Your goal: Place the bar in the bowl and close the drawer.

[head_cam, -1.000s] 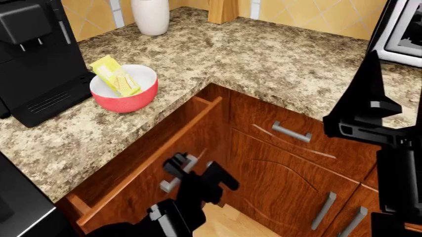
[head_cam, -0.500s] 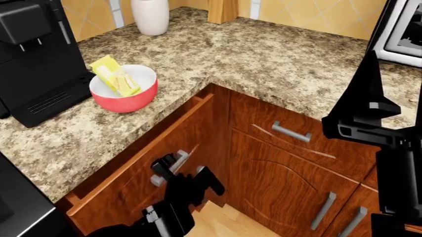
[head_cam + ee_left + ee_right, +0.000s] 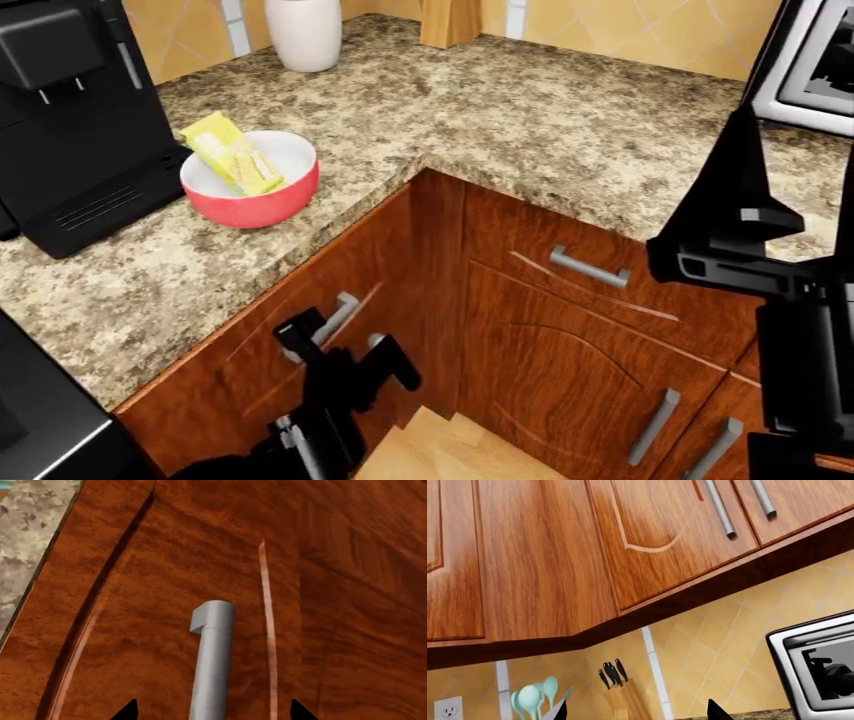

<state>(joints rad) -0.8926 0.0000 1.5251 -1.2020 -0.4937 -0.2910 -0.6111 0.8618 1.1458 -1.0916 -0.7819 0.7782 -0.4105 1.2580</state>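
Observation:
The yellow-wrapped bar (image 3: 234, 152) lies tilted inside the red bowl (image 3: 274, 200) on the counter, one end sticking over the rim. The reddish-brown drawer (image 3: 254, 375) sits pushed in under the counter edge, and none of its inside shows. My left gripper (image 3: 342, 346) is open and straddles the drawer's silver handle (image 3: 334, 318). In the left wrist view the handle (image 3: 212, 655) runs between the two fingertips of the left gripper (image 3: 211, 714) against the drawer front (image 3: 153, 590). My right gripper (image 3: 750, 150) is raised at the right, pointing up; the right gripper (image 3: 635, 711) is open and empty.
A black coffee machine (image 3: 67, 110) stands left of the bowl. At the back stand a white jar (image 3: 304, 30) and a wooden block (image 3: 450, 20). An oven (image 3: 817, 70) is at the far right. Below the corner are another drawer (image 3: 590, 267) and cabinet doors (image 3: 654, 425).
The drawer has slid in from partly open until its front sits under the counter edge. My left gripper moved in with it, still around the handle. The right arm barely moved.

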